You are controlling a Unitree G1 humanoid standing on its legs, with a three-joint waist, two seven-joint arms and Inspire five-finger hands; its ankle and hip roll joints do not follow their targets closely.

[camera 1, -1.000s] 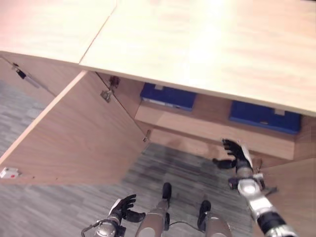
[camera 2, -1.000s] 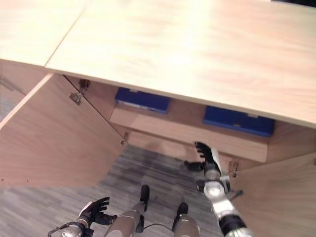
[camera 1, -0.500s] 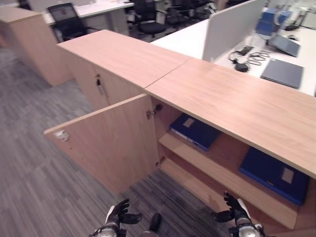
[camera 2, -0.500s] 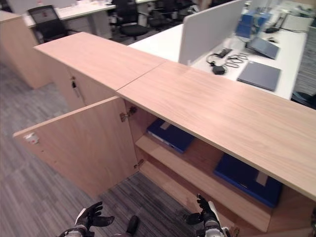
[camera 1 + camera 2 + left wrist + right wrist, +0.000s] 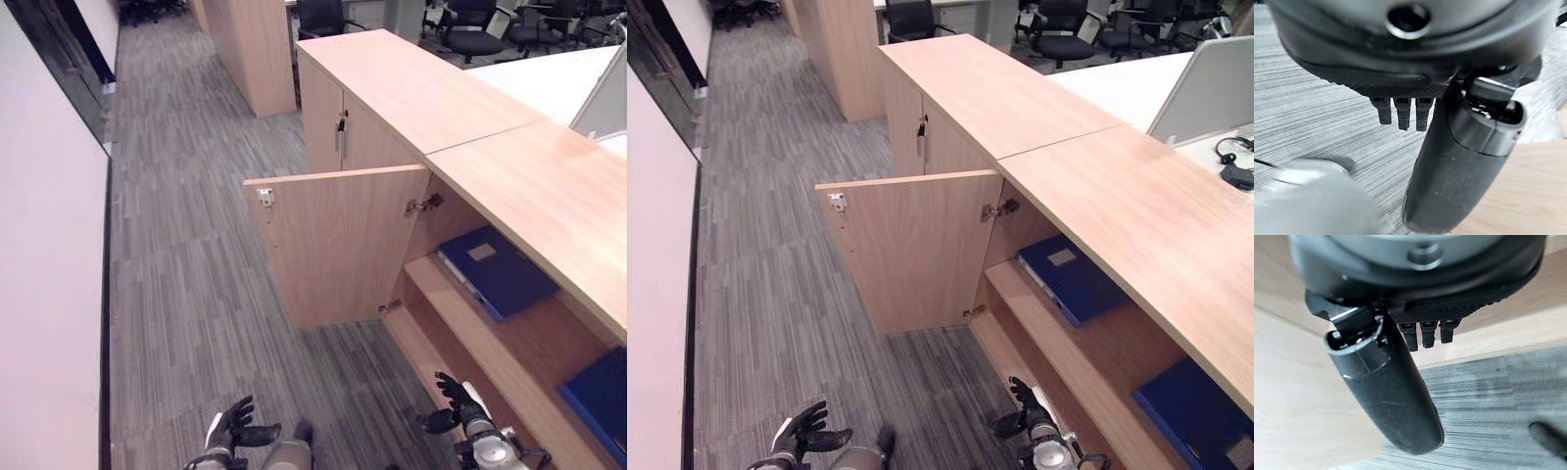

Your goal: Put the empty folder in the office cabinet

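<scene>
Blue folders [image 5: 495,271] unmoved in cabinet [image 5: 509,186]; camera swung; both hands stay open

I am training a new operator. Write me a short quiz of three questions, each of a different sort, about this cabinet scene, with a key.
1. True or false: the cabinet door stands open.
2. Multiple choice: what lies on the cabinet's upper shelf? A) a grey laptop B) two blue folders C) a cardboard box
3. Short answer: does the left hand or the right hand hold anything?

Key
1. True. The door is swung out over the grey carpet.
2. B. One blue folder lies near the hinge side and another blue folder lies further along.
3. No. Both hands hang low with relaxed fingers and hold nothing.
</scene>
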